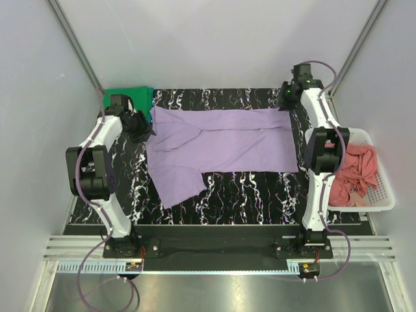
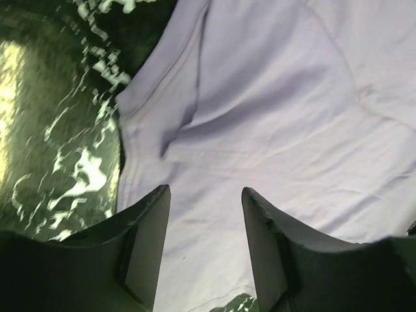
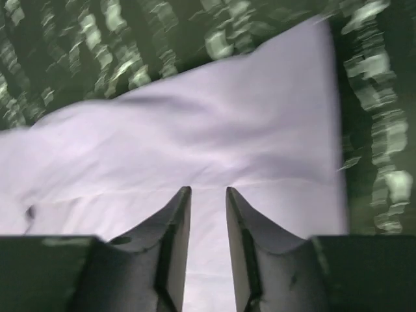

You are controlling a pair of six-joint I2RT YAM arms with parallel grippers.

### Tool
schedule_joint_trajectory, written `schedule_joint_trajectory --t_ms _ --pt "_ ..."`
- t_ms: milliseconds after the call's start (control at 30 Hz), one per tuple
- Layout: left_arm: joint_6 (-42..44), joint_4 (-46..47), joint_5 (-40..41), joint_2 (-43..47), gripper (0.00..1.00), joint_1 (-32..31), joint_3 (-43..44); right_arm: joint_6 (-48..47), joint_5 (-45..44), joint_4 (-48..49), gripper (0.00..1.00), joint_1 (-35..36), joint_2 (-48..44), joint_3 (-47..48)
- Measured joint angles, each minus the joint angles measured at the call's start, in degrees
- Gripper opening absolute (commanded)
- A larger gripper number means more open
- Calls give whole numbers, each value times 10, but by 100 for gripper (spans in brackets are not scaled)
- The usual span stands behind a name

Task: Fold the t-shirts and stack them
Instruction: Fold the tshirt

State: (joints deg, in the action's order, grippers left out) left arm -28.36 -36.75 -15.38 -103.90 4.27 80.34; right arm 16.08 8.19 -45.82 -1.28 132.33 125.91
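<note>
White walls (image 1: 208, 39) are set around a black surface (image 1: 247, 188) veined with white, and the two arms are bolted at its near edge. A light purple t-shirt (image 1: 227, 146) is spread flat across the middle of the surface, its body stretched from left to right. One sleeve is turned out toward the near left.

A bright green t-shirt (image 1: 130, 95) is seen at the far left corner, just beyond the purple one and partly covered by the left arm. At the right edge, a white lattice basket (image 1: 385, 195) is placed beside the right arm, and a crumpled salmon pink t-shirt (image 1: 354, 172) is held inside it.

The left claw (image 1: 142, 130) is positioned over the far left end of the purple t-shirt. In the left wrist view the claw (image 2: 205, 195) is about half open, and purple cloth (image 2: 273, 110) is seen through the gap and beyond it.

The right claw (image 1: 286, 101) is positioned at the far right corner of the same shirt. In the right wrist view the claw (image 3: 207, 195) is kept to a narrow gap, and the shirt's edge (image 3: 195, 143) is seen some way ahead of the fingertips.
</note>
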Motion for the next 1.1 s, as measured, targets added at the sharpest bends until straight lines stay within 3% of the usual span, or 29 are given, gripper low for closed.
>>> schedule_joint_trajectory --t_ms 200,367,633,733,767,900,967,1000,1100 --pt "5 22 -20 -46 53 0 6 42 41 38 50 126 -31 -65" --pt "7 25 -23 -85 53 0 6 87 85 76 50 220 -30 -74" --pt "8 38 -34 -116 49 -4 8 143 135 162 51 254 4 -70" --pt "7 45 -40 -117 36 -7 9 152 140 170 52 259 25 -70" --pt "5 50 -44 -117 26 -7 9 155 141 172 52 261 30 -70" --pt "-10 63 -64 -117 6 -9 11 158 151 178 53 269 35 -70" --pt "-20 63 -75 -117 0 -9 19 158 151 186 54 275 35 -70" --pt "-27 63 -82 -117 0 -9 25 158 151 188 59 277 35 -70" --pt "-58 72 -104 -117 0 -9 42 156 154 195 62 285 35 -70"
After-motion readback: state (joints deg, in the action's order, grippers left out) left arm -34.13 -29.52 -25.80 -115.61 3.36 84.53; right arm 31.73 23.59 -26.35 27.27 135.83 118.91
